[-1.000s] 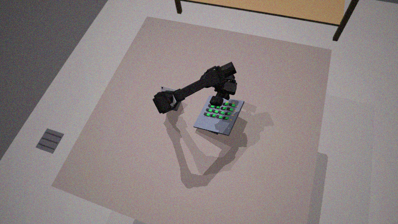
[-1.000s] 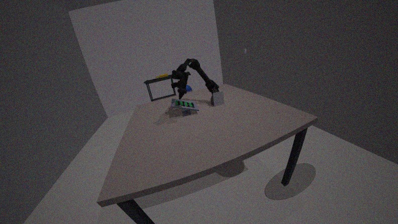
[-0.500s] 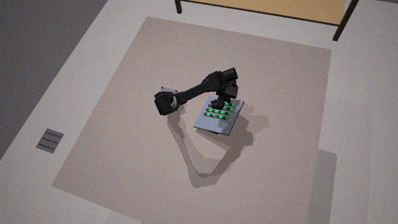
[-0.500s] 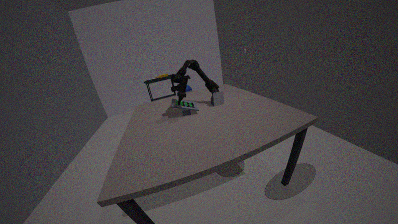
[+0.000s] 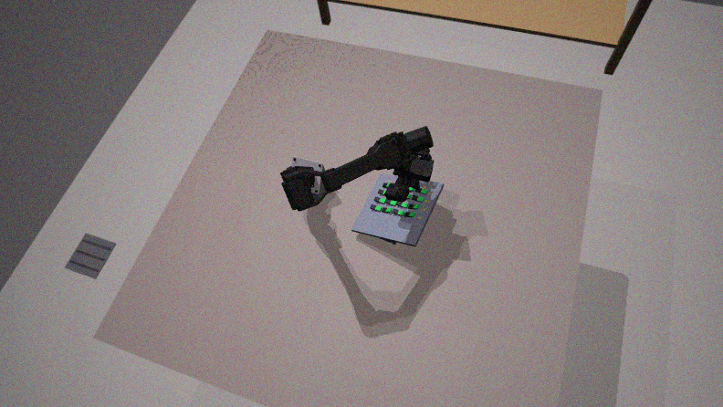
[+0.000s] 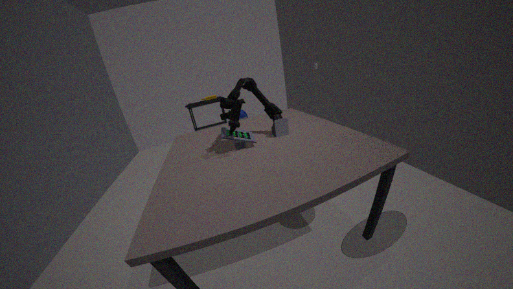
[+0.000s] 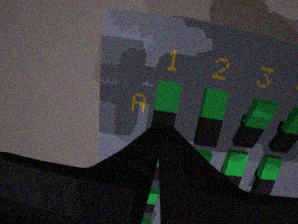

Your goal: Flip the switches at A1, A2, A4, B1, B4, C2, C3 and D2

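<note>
The panel (image 5: 379, 222) (image 6: 253, 140) (image 7: 112, 120) is bluish gray, tilted, with green-and-black switches (image 5: 392, 203) (image 6: 240, 135) (image 7: 215, 104).

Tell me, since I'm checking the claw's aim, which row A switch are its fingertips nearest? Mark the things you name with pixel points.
Switch A1 (image 7: 168, 96), under the printed 1 and beside the letter A. The closed claw's (image 7: 162, 127) tips reach its dark lower end; A2 (image 7: 215, 104) stands clear of them.

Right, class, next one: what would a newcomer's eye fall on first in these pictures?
Probably the bright green switches, standing in rows on a tilted grey panel. Next comes the black robot arm, bent over the table, its closed gripper down at the switch marked A1.
</note>
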Tool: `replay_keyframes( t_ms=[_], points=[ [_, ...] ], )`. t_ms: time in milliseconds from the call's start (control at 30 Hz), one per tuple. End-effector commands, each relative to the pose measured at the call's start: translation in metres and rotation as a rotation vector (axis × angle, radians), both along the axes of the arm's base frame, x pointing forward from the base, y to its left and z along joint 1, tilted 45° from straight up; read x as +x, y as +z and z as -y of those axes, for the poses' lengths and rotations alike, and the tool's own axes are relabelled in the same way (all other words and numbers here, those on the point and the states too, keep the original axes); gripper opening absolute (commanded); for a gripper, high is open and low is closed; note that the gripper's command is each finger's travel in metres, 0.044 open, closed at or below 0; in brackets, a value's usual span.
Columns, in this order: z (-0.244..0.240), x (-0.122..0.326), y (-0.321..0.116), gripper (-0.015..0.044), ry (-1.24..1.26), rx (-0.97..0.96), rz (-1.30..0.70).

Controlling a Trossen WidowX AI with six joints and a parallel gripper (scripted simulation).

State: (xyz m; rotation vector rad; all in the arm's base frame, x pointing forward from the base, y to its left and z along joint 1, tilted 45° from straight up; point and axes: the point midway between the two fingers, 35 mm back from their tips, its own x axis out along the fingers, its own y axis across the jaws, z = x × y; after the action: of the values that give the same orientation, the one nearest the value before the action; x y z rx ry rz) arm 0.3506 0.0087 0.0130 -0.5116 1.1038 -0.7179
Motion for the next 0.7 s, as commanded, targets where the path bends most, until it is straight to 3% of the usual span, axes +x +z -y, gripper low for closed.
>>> replay_keyframes(
  t_ms=[0, 667],
  points=[
    [0.0005, 0.0001, -0.0005, 0.0000, 0.003, -0.004, -0.003],
    [0.0018, 0.0005, -0.0015, 0.0000, 0.003, -0.004, -0.003]
  ],
)
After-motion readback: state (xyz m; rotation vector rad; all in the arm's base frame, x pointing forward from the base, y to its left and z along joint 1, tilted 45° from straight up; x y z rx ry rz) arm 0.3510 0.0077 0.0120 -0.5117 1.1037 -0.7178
